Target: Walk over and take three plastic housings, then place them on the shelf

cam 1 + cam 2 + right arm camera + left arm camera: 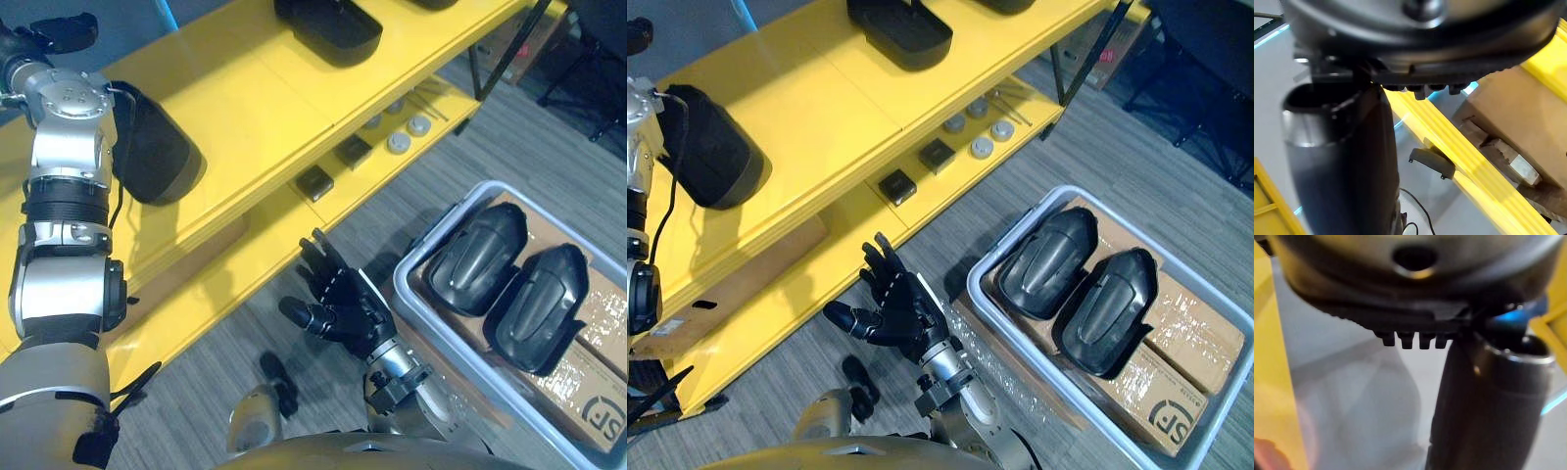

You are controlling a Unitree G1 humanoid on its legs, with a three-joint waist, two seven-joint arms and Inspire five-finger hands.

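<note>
A grey wood-grain floor (519,147) runs under everything, with dark furniture at its far right edge. Across it runs a long yellow shelf (255,108) on a black metal frame, with a broad top board and a narrower lower board (284,230) below it. To the right, on the floor, sits a pale grey bin (972,284) lined with taped cardboard boxes (1195,343).

Two black plastic housings lie side by side in the bin, one nearer the shelf (1048,259) and one beside it (1112,313), both resting on the cardboard. Three more housings are already on the top board: one (710,147) close beside the left arm, two (901,34) further along.

The right hand (896,308) hangs over the floor between the shelf and the bin, spread wide and holding nothing. The left hand (54,34) is raised past the top board's far edge; it is spread wide.

On the lower board lie two small dark square blocks (896,186) and a cluster of grey round discs (982,147).
</note>
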